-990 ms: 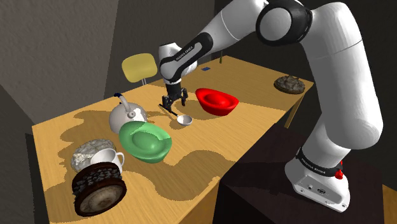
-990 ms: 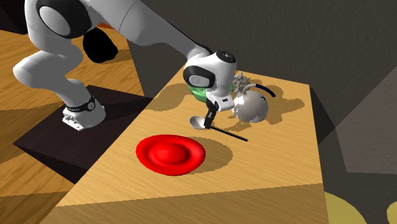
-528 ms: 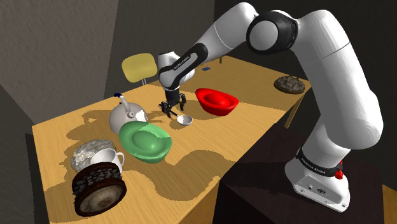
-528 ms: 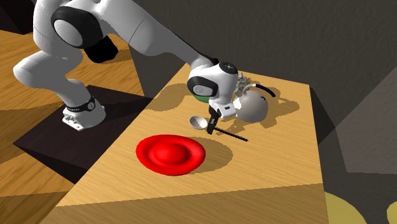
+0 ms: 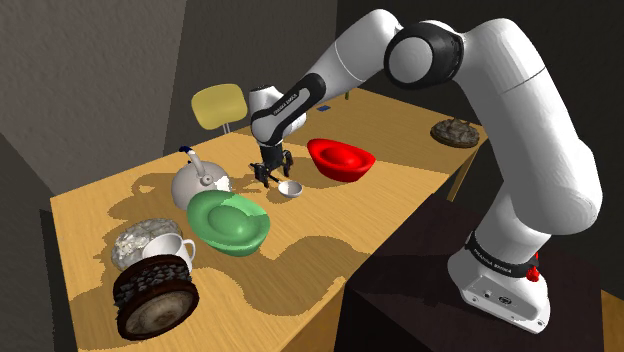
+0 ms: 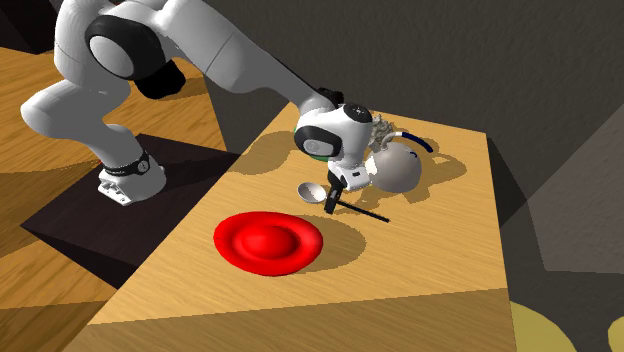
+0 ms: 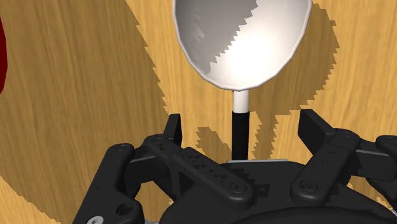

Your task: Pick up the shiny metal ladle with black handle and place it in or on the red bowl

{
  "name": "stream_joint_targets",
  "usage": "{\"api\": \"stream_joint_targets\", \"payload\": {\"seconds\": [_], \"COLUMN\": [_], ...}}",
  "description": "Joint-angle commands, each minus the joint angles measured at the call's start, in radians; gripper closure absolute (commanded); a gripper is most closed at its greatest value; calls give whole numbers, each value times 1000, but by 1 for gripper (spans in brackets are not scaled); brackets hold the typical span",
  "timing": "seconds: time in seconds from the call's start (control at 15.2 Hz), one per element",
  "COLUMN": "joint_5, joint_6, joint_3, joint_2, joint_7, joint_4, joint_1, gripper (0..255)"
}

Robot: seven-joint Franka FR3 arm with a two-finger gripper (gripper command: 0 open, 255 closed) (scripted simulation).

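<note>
In the middle of the shoulder view, the shiny metal ladle with a round silver cup and thin black handle (image 5: 290, 188) lies flat on the light wooden bench (image 5: 300, 270). It sits between the glossy red bowl (image 5: 340, 158) at its upper right and a green bowl (image 5: 230, 222) at its lower left. The black two-finger gripper (image 7: 242, 127) is low over the handle, its fingers (image 7: 173, 130) apart on either side of the black stem, not touching it.

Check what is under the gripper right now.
The ladle lies on the wooden table, its black handle between the open fingers of the gripper, untouched. The handle's far end is hidden behind the hand.
</note>
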Motion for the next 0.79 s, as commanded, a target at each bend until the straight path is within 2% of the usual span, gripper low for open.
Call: {"api": "stream_joint_targets", "payload": {"seconds": [0.0, 0.07, 0.73], "joint_5": [0, 0, 1], "joint_6": [0, 0, -8], "joint_3": [0, 0, 1], "joint_2": [0, 0, -9], "joint_7": [0, 0, 0], "joint_4": [0, 0, -1], "joint_1": [0, 0, 0], "gripper": [0, 255, 255]}}
